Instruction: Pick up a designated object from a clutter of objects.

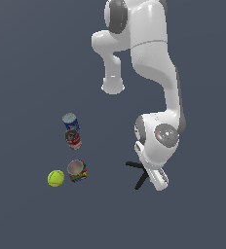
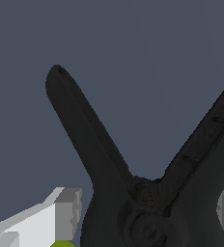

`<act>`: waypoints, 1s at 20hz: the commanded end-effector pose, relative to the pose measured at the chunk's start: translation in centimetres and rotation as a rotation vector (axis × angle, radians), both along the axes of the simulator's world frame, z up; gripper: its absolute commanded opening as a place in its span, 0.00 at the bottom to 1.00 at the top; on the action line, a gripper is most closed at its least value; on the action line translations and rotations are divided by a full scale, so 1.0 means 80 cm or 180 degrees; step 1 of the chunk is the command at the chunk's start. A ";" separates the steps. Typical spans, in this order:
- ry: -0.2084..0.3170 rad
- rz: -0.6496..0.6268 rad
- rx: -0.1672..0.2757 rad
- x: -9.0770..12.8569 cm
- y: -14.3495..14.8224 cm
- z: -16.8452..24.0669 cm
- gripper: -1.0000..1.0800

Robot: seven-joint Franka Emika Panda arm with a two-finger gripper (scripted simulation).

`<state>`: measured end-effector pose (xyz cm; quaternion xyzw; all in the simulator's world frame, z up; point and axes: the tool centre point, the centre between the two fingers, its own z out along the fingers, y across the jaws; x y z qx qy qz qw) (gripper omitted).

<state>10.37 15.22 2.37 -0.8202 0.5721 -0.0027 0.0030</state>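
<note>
Only wrist view: pincer (image 2: 145,212) fingers straddling clamp (image 2: 133,193).

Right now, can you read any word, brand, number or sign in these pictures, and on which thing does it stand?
No text can be read.
Blue can: label too blurred.
Red can: label too blurred.
Multicoloured can: only colour patches.
Ball, black clamp: no marks visible.

Black spring clamp (image 1: 137,168) with two thin splayed handles, lying on the grey floor well to the exterior view's right of the multicoloured can (image 1: 77,170); its head end is hidden under the arm. Wrist view: the handles (image 2: 90,140) diverge in a V from the pivot.
</note>
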 end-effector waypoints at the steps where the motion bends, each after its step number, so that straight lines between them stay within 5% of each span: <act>1: -0.0001 0.0000 0.0000 -0.001 0.000 0.002 0.00; 10: 0.0001 0.0000 0.0000 -0.022 0.006 0.031 0.00; 20: 0.0005 0.0000 0.0000 -0.077 0.021 0.109 0.00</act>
